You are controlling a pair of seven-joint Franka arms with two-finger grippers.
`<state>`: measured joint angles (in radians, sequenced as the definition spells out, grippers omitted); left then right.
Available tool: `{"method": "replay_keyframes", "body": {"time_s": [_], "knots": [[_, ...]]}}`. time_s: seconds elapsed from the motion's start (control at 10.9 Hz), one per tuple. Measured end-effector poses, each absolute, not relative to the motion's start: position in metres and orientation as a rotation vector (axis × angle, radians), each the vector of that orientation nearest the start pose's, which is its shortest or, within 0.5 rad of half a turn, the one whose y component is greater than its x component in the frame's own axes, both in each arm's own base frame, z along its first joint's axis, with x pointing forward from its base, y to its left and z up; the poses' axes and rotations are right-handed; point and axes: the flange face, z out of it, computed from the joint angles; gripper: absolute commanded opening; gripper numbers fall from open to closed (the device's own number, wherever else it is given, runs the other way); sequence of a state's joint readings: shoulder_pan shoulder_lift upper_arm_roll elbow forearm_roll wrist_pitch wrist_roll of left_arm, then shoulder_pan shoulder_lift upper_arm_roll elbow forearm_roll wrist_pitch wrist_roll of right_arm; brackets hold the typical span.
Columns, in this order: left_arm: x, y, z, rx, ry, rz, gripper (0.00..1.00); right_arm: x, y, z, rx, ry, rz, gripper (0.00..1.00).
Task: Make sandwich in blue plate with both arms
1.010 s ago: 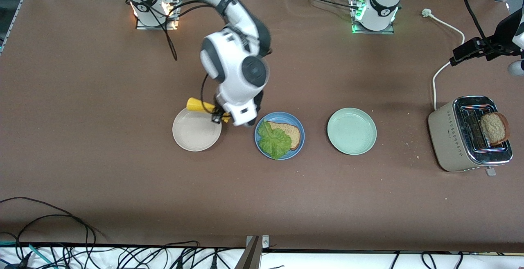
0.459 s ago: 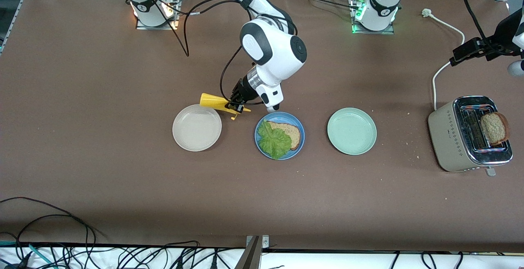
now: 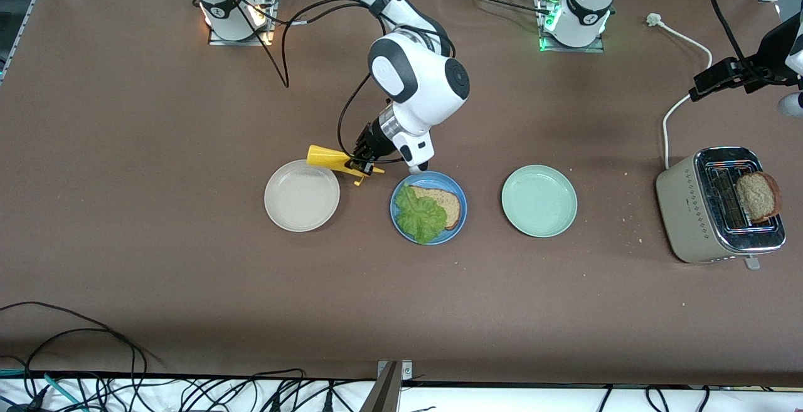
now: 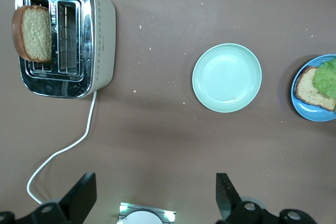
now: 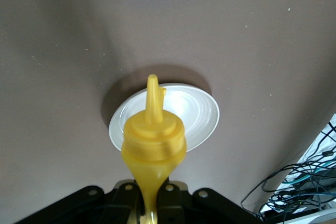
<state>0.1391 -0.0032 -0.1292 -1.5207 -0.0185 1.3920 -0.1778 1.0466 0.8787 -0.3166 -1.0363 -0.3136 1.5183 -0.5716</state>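
- Right gripper (image 3: 364,164) is clamped tight on yellow squeeze bottle (image 3: 329,158), held sideways above the table between beige plate (image 3: 302,195) and blue plate (image 3: 428,207); nozzle seen over beige plate in right wrist view (image 5: 151,95).
- Left gripper (image 4: 152,203) fingers stand wide apart, holding nothing; left arm waits high up toward its own end of table, over the cord by the toaster (image 3: 718,205).
- Step in hand, prob: sauce onto the lettuce. To do well: swing bottle over blue plate, tip nozzle down, centre over the leaf before squeezing; keep grip on bottle body so it doesn't slip.
- Sandwich so far: one brown bread slice (image 3: 442,204) lying in blue plate, crinkly green lettuce leaf (image 3: 420,216) on top, covering the half toward right arm's end, hanging a bit over the rim.
- 2nd slice (image 3: 757,196) sits popped up in toaster slot; not yet on.
- Pale green plate (image 3: 539,200) is bare.
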Motion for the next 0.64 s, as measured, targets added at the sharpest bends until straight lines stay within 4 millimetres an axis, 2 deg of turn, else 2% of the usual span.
{"method": "replay_keyframes", "body": {"time_s": [0.18,0.37,0.46,0.64], "knots": [[0.535,0.003,0.635,-3.13,-0.292,0.19,1.0,0.532,0.497,0.324,2.017,1.66,-0.419,0.0],[0.541,0.008,0.63,-3.131,-0.305,0.187,1.0,0.563,0.463,0.344,2.132,1.728,-0.436,0.0],[0.546,0.018,0.619,-3.129,-0.331,0.216,1.0,0.578,0.444,0.36,2.189,1.773,-0.428,0.0],[0.562,0.051,0.586,-3.121,-0.417,0.294,1.0,0.608,0.399,0.389,2.325,1.882,-0.396,0.0]]}}
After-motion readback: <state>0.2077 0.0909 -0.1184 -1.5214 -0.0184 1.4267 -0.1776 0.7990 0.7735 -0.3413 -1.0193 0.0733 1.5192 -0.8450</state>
